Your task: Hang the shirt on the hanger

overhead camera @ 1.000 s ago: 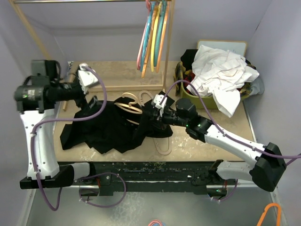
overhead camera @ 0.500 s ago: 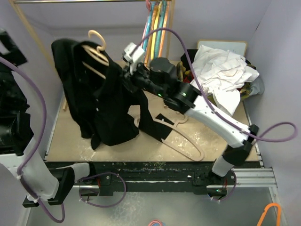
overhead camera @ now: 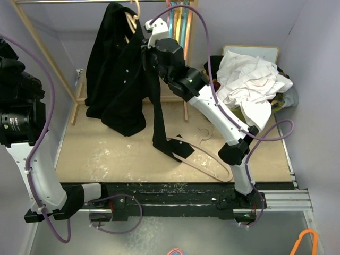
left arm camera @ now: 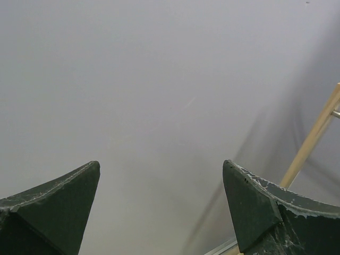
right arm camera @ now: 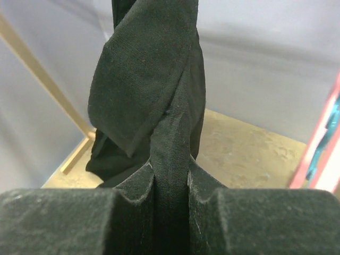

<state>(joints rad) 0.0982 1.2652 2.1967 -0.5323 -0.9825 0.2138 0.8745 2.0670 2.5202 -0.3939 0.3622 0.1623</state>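
Note:
The black shirt (overhead camera: pixel 119 69) hangs high at the back on the cream hanger, of which the hook (overhead camera: pixel 136 9) and part of the body show, close under the top rail. I cannot tell if the hook rests on the rail. One sleeve (overhead camera: pixel 159 125) trails down to the table. My right gripper (overhead camera: pixel 150 54) is raised at the shirt's right side and shut on a fold of its black fabric (right arm camera: pixel 170 159). My left gripper (left arm camera: pixel 159 175) is open and empty, facing the bare grey wall, far left of the shirt.
A pinkish-tan hanger (overhead camera: pixel 208 160) lies on the table under the right arm. Coloured hangers (overhead camera: pixel 179 18) hang on the rail right of the shirt. A green basket (overhead camera: pixel 215 112) with white cloth (overhead camera: pixel 249 85) stands back right. A wooden rack post (overhead camera: pixel 45 50) slants at the left.
My right gripper has lifted the shirt and hanger from the table up to the rail. My left arm has swung up and away to the left.

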